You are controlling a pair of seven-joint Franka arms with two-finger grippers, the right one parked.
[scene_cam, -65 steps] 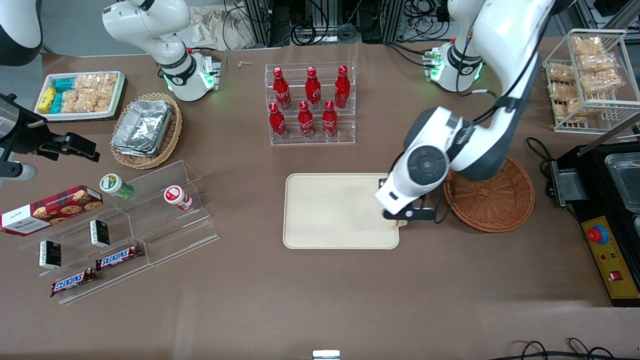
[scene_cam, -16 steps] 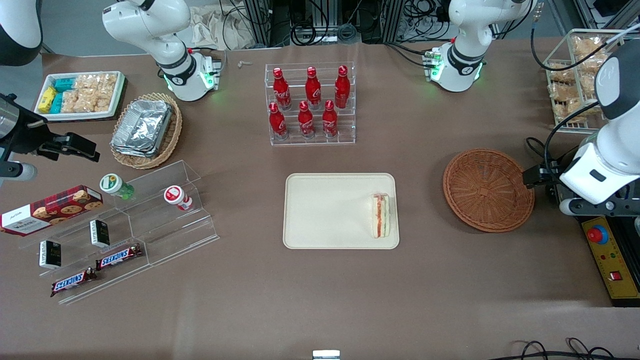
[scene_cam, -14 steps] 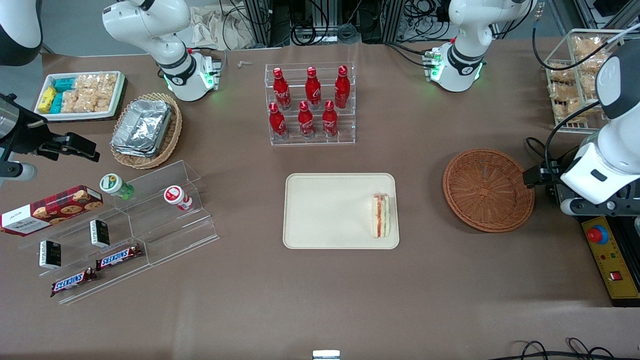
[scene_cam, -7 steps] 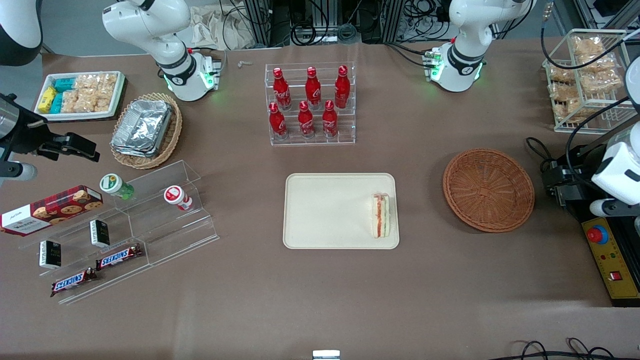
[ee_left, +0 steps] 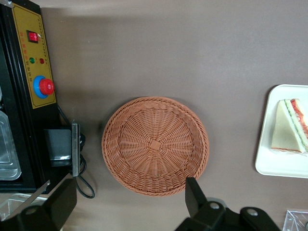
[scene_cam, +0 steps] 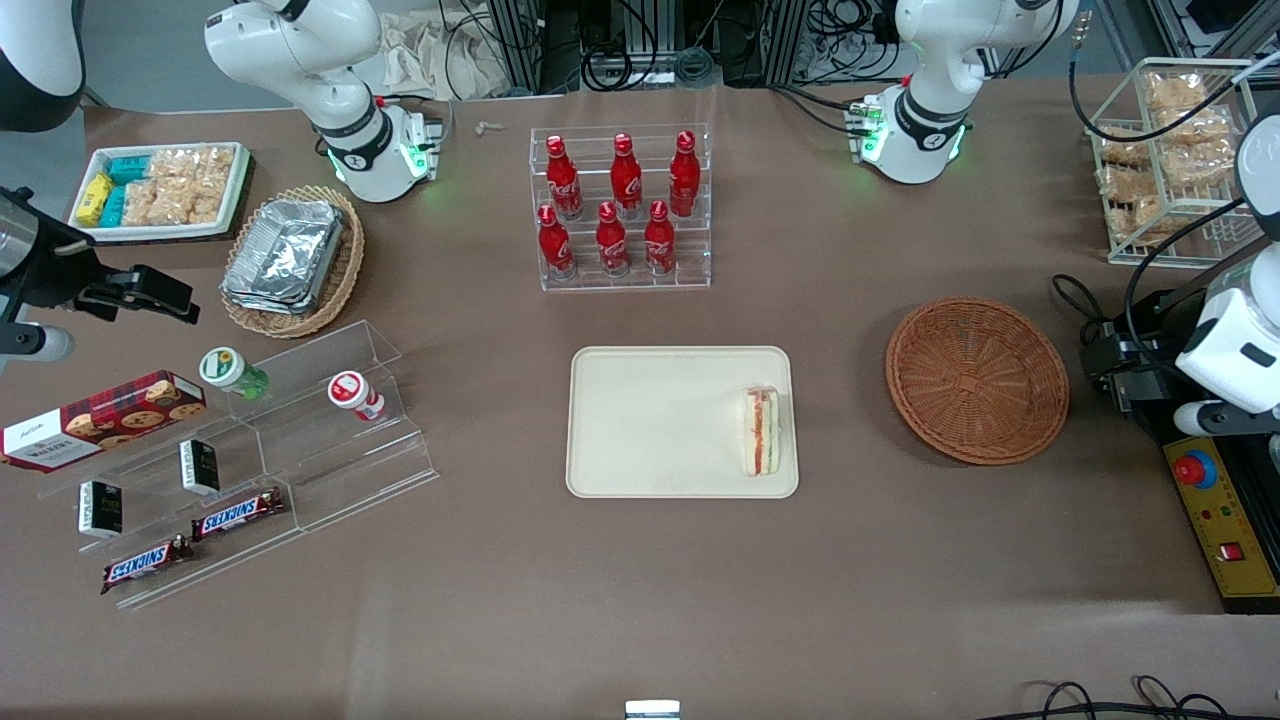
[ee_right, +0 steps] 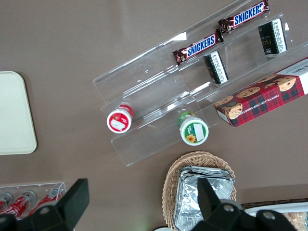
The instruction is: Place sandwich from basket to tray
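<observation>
The gripper, fingers spread and holding nothing, hangs above the table at the working arm's end, just beside the bare basket and well apart from the sandwich, which rests cut side up in the tray at its basket-side edge.

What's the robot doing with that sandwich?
The sandwich lies on the tray, at the edge nearest the basket, which holds nothing. The left arm's gripper is open, holds nothing, and hangs high above the table at the working arm's end, beside the basket. The job looks finished.
</observation>
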